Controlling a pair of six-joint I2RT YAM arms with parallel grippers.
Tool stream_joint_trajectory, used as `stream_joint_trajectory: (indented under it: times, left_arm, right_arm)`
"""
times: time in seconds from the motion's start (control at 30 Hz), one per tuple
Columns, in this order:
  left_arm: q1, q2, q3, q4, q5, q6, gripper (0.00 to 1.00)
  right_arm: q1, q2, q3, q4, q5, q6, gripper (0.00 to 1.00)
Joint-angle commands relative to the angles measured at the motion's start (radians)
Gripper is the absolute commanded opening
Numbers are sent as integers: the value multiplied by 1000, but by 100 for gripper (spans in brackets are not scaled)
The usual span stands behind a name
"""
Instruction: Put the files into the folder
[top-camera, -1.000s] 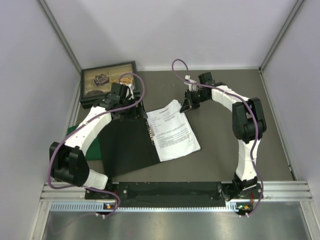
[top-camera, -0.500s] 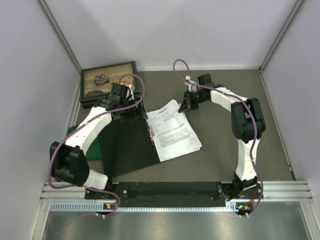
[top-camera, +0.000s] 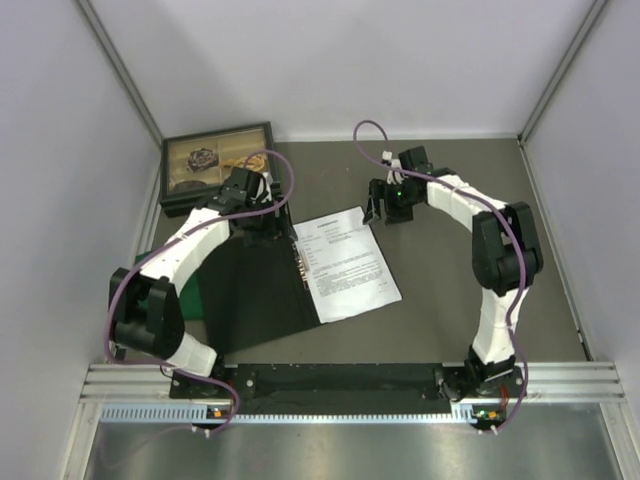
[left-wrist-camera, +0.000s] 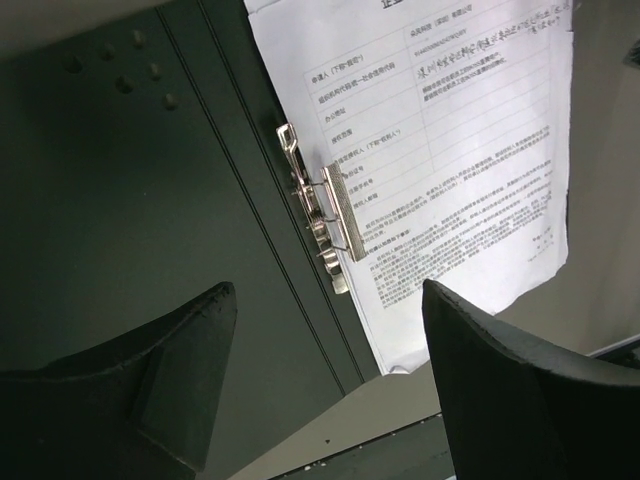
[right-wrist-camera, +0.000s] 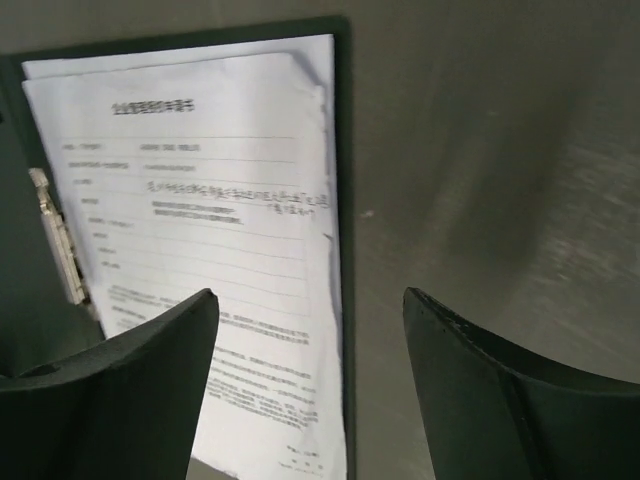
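At grey bench (top-camera: 450, 300) centre: flat A4 folder (top-camera: 255, 290), open, black inside up
Files (top-camera: 347, 263): printed white paper sheets on folder's 3 o'clock half, edge at silver metal clip (left-wrist-camera: 325, 205)
Left tool (top-camera: 264, 222): fingers spread, empty, over folder's 12 o'clock edge
Right tool (top-camera: 385, 205): fingers spread, empty, above bench off folder's 1 o'clock corner

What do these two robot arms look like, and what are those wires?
Both the left arm and right arm have white tube-like shells joined by chunky black joints. A purple cable loops loosely along each. The left hand and right hand each end in two wedge-shaped matte black fingers.
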Motion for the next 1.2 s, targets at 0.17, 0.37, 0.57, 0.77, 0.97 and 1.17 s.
stream_joint_trajectory:
  times: [0.17, 0.37, 0.57, 0.77, 0.97, 1.17]
  left_arm:
    - [28, 233, 116, 76, 53, -2, 56]
    - [33, 340, 164, 127, 113, -87, 50]
    - [36, 400, 155, 179, 106, -128, 50]
    - [36, 422, 155, 188, 73, -131, 52]
    - [36, 443, 146, 201, 93, -136, 55]
    - [38, 430, 135, 231, 155, -157, 55]
  right_arm:
    - [216, -265, -221, 116, 150, 125, 66]
    - [311, -186, -272, 294, 64, 265, 2]
    - [342, -95, -237, 317, 93, 268, 0]
    - [343, -58, -247, 334, 83, 276, 0]
    - [343, -32, -253, 373, 57, 303, 0]
    - [342, -23, -248, 366, 57, 303, 0]
